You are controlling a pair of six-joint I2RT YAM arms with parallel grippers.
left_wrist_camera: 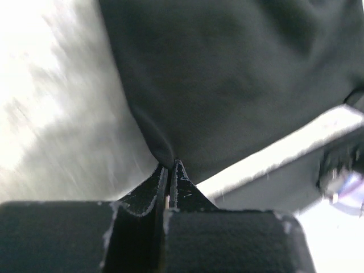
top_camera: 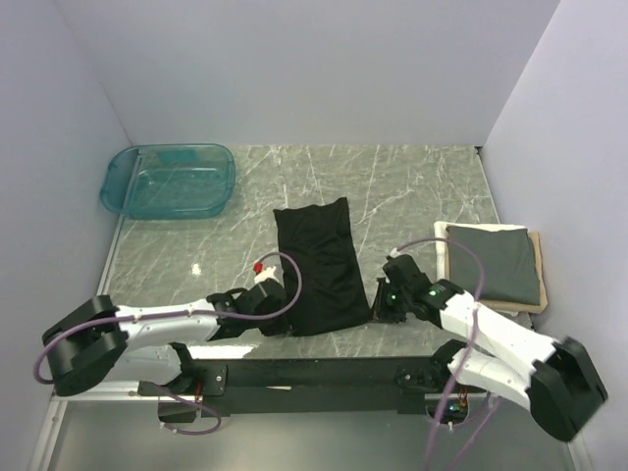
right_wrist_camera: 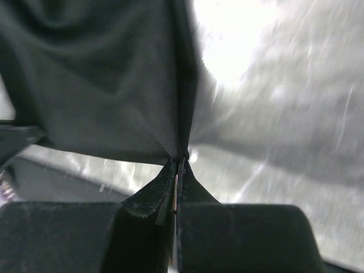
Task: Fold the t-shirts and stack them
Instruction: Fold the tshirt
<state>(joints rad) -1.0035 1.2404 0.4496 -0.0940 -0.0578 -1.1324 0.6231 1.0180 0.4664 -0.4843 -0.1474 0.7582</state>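
A black t-shirt (top_camera: 319,263) lies folded into a long strip at the middle of the marble table. My left gripper (top_camera: 278,311) is shut on its near left corner; the left wrist view shows the cloth (left_wrist_camera: 227,85) pinched at the fingertips (left_wrist_camera: 170,165). At the near right corner my right gripper (top_camera: 378,306) is shut on the cloth (right_wrist_camera: 102,85), which runs into its fingertips (right_wrist_camera: 180,160). A folded dark grey t-shirt (top_camera: 498,261) rests on a tan board (top_camera: 534,294) at the right.
A clear teal plastic tub (top_camera: 169,181) stands at the back left. White walls close the table in on three sides. A black rail (top_camera: 314,373) with the arm bases runs along the near edge.
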